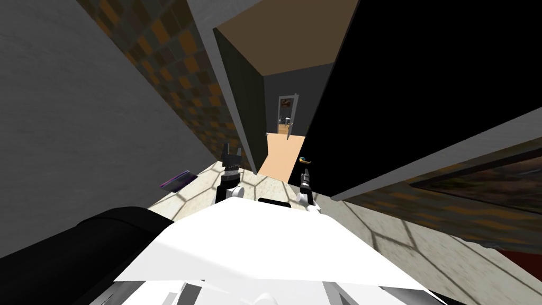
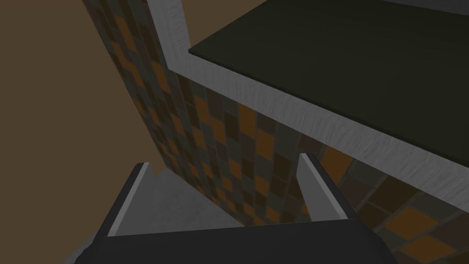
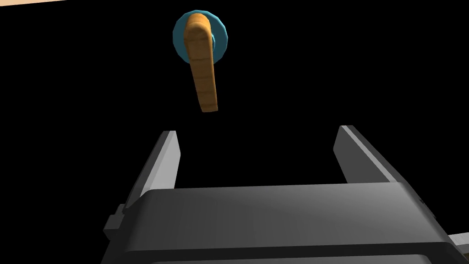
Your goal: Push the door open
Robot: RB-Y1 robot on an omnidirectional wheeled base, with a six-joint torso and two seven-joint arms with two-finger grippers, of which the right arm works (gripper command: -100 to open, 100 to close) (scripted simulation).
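Black door [image 3: 329,64], one orange handle [image 3: 204,68]; right tool [image 3: 257,131] spread.

This is the inside of a home, a passage between rooms. The walls of chequered orange, brown and grey tiles [image 1: 174,58] meet a pale floor with hexagon lines [image 1: 264,185]. A black door [image 1: 402,79] hangs in a grey door frame [image 1: 225,84], with a dark framed picture [image 1: 476,180] beside it. A tan floor [image 1: 283,153] leads to a far white-framed doorway [image 1: 287,117].

Left claw [image 2: 223,160] and right claw [image 3: 257,130], dark boxes, thin light grey blade fingers [image 3: 162,160], white forearms [image 1: 228,194], dark wrists [image 1: 231,172]
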